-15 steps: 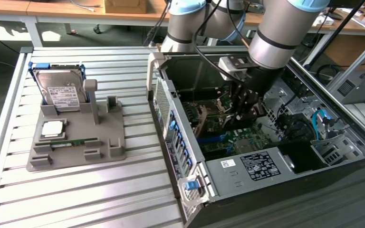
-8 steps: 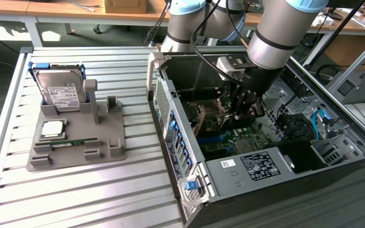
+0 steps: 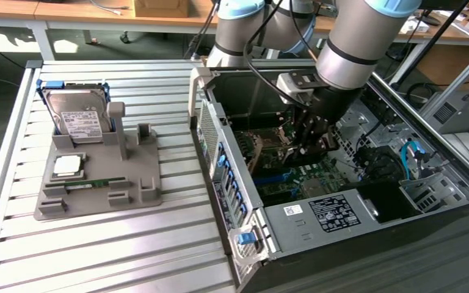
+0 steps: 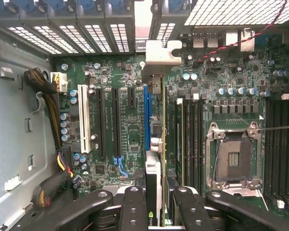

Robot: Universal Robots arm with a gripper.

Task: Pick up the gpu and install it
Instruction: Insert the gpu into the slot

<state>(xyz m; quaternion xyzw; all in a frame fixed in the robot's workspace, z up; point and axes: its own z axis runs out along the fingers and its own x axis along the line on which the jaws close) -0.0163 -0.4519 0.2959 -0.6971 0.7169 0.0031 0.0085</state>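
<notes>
My gripper (image 3: 316, 141) is down inside the open computer case (image 3: 218, 131), over the green motherboard (image 3: 304, 174). In the wrist view its black fingers (image 4: 135, 204) are shut on the gpu (image 4: 156, 168), a thin card seen edge-on. The card runs from my gripper (image 4: 159, 192) out to its silver end bracket (image 4: 159, 52) at the case's slotted rear wall. It hangs just above the board, alongside the long blue slot (image 4: 146, 115). Whether its edge touches a slot I cannot tell.
On the exterior view's left a grey holder (image 3: 96, 183) carries a hard drive (image 3: 78, 119), a processor chip (image 3: 68, 165) and a green RAM stick (image 3: 94, 182). Inside the case are an open CPU socket (image 4: 233, 159), a cable bundle (image 4: 48, 96) and a power supply (image 3: 332, 213).
</notes>
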